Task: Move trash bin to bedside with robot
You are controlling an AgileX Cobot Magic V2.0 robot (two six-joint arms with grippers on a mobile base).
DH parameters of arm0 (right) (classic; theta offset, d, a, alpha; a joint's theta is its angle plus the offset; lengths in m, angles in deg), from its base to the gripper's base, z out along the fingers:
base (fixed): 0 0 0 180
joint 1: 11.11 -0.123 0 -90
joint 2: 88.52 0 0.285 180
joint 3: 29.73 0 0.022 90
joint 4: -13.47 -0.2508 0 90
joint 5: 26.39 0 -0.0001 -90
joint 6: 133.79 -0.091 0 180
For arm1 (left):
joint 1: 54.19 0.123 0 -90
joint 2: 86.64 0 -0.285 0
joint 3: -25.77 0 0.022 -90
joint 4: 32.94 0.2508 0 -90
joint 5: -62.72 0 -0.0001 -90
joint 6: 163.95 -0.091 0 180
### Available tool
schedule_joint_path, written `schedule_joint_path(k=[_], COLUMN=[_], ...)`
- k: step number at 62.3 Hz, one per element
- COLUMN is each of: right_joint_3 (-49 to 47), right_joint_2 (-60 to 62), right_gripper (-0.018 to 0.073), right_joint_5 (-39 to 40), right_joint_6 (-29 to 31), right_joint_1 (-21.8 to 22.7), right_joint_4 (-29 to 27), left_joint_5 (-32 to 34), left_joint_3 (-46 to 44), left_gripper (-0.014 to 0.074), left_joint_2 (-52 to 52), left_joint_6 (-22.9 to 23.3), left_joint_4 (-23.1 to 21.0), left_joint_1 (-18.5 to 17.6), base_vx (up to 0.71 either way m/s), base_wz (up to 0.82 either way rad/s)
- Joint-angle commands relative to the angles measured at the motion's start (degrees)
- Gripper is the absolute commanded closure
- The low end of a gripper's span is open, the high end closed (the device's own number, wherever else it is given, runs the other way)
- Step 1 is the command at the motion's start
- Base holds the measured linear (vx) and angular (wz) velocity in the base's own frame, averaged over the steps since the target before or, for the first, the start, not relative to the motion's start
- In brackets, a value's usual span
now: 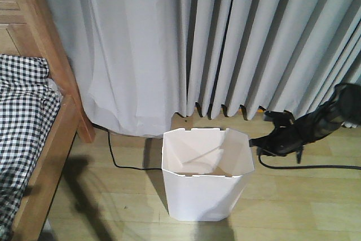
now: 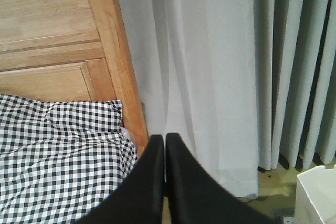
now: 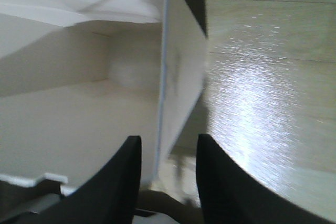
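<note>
Tool (image 3: pixel 168 150) on right arm straddles trash bin (image 3: pixel 178 77) wall, fingers apart.

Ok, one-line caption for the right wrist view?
Right hand open, its fingers straddling the white trash bin's thin wall, wooden floor alongside.

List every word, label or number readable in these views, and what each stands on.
None can be read. The bin, curtain, bed frame and checked bedding bear no print. Faint grey marks on the bin wall in the right wrist view are too blurred to tell.
</note>
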Motion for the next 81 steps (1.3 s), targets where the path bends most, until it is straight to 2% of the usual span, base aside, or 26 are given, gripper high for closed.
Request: schedule_joint_path(k=[1, 8, 17, 45, 62, 81], right_joint_3=[5.9, 13.2, 20.2, 33.1, 41.8, 56.3], right_joint_2=[10.2, 19.9, 34.2, 78.5, 105.5, 129.4], right_gripper=[0.0305, 0.0305, 0.0305, 0.0305, 0.0305, 0.0305], right_joint_5=[3.8, 8.3, 10.4, 8.4, 8.2, 7.0], right_joint_6=[2.3, 5.7, 9.0, 9.5, 9.2, 9.3], right_joint_1=[0.1, 0.1, 0.1, 0.1, 0.1, 0.0], right_joint_4=[0.1, 0.0, 0.1, 0.0, -7.4, -9.2], left_joint_5=[4.2, 4.2, 4.2, 4.2, 4.2, 4.2], left_joint_3=[1.7, 1.7, 1.7, 1.7, 1.7, 1.7], left_gripper=[0.0602, 0.0602, 0.0602, 0.0602, 0.0602, 0.0602], left_joint_2=[-0.6, -0.6, -0.6, -0.6, -0.6, -0.6], left_joint_6=[0.5, 0.5, 0.5, 0.5, 0.5, 0.5], left_joint_4=[0.2, 0.2, 0.2, 0.2, 0.2, 0.2], left_joint_1=[-0.3, -0.3, -0.3, -0.3, -0.3, -0.3], base_vx=[0.0, 0.0, 0.0, 0.0, 0.0, 0.0], base_wz=[0.0, 0.0, 0.0, 0.0, 0.0, 0.0])
